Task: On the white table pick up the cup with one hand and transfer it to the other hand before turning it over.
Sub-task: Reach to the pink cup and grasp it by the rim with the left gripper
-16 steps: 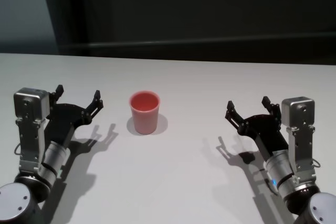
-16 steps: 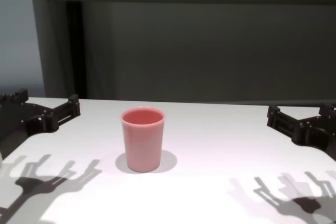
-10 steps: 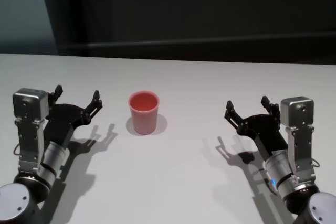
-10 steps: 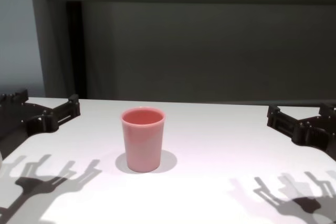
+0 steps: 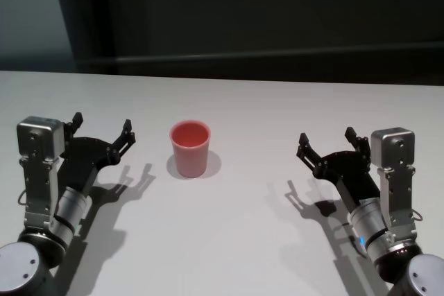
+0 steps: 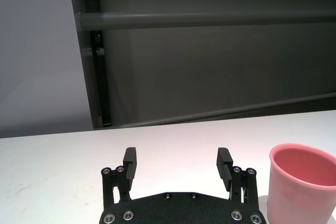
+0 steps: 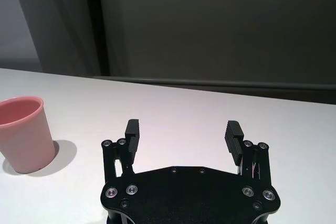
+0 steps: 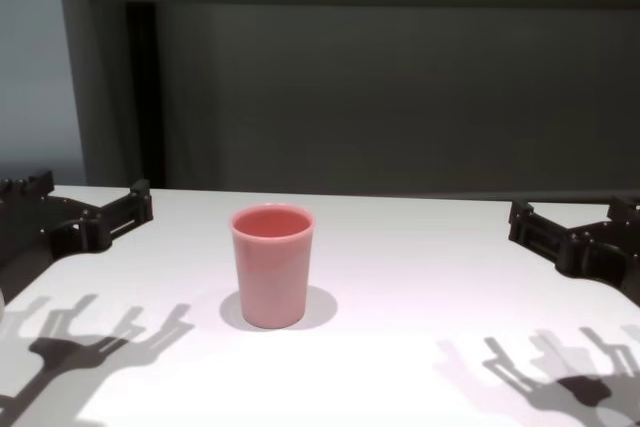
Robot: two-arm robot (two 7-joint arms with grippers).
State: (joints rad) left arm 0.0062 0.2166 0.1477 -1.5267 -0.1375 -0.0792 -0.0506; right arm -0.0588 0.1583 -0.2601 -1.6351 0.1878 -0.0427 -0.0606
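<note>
Head: We see the cup (image 5: 190, 148) upright on the white surface (image 5: 236, 240). It is nearer our left end effector (image 5: 101, 132) than our right end effector (image 5: 326, 145). Both are spread wide and hold nothing.
Left wrist: The cup stands just beside our spread fingers (image 6: 224, 162).
Right wrist: The cup is well apart from us.
Chest: The cup is between both arms.
Risk: We think a finger could bump the light cup and tip it.

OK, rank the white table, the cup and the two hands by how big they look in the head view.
1. The white table, by far the largest.
2. The left hand and right hand, both open, look about alike, so no ranking between them.
3. The cup, upright, looks clearly smaller than either hand.
</note>
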